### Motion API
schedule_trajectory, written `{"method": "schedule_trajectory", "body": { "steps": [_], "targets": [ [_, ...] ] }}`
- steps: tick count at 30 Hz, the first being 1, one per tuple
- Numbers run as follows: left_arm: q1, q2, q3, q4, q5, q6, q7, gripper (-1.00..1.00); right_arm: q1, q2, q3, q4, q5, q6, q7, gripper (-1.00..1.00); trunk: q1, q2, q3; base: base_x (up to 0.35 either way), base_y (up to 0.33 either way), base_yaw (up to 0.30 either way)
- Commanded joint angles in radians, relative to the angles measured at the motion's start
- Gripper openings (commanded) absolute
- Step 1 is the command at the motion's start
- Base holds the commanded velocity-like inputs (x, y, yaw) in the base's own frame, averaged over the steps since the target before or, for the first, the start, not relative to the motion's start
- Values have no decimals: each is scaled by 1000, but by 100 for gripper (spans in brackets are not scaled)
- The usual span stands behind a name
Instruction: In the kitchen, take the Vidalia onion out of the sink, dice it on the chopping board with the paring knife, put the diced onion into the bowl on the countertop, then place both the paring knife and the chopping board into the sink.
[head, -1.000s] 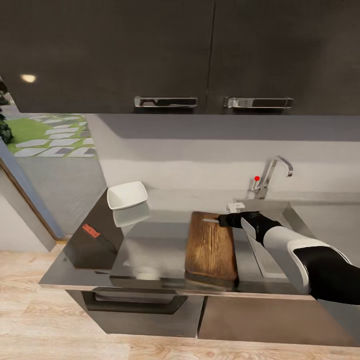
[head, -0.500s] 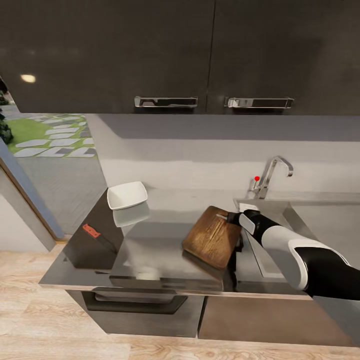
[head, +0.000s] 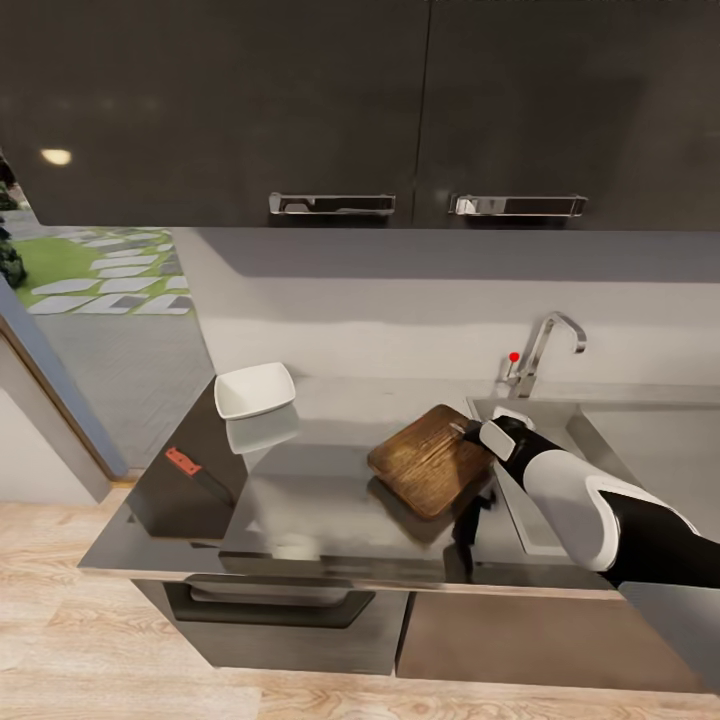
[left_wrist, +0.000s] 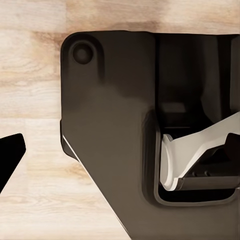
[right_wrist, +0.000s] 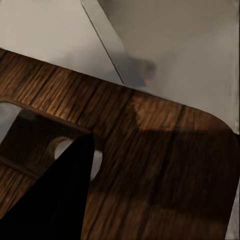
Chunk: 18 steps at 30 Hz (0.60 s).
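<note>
My right gripper (head: 468, 432) is shut on the far right corner of the dark brown chopping board (head: 430, 460). The board is lifted off the countertop (head: 300, 500), tilted and turned askew, beside the sink (head: 545, 525). In the right wrist view the board's grain (right_wrist: 165, 165) lies close under a dark finger (right_wrist: 55, 200). My right forearm covers much of the basin. The paring knife (head: 188, 466) lies on the worktop's left end, red-orange handle toward the wall. The white bowl (head: 254, 389) stands at the back left. The onion is hidden or out of view.
The chrome tap (head: 545, 345) with its red dot rises behind the sink. Dark wall cabinets (head: 330, 110) hang above the counter. A doorway opens at the left. The left wrist view looks down on my dark base (left_wrist: 115, 125) and the wooden floor (left_wrist: 30, 75).
The board lay flat and square on the countertop; my right gripper has lifted its far corner, turned it askew and raised it toward the sink. Knife and bowl have not moved.
</note>
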Motion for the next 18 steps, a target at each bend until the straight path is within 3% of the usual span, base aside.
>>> {"method": "schedule_trajectory", "body": {
  "steps": [1,6,12,18],
  "targets": [
    [0,0,-2,-1,5,-1,-1,100,0,1,-1,-1,-17,-6,-9,-100,0,-2,-2,-38,5,0],
    [0,0,-2,0,5,-2,-2,100,0,4,-10,-1,-27,-63,-67,-100,0,-2,-2,-69,56,0],
    [0,0,-2,11,4,-2,-2,100,0,24,-8,-1,-102,-155,-153,-100,0,-2,-2,-85,128,0],
    [-1,0,-2,36,3,-2,-2,100,0,38,-8,-1,-113,-210,-238,-100,0,-2,-2,-85,212,0]
  ]
}}
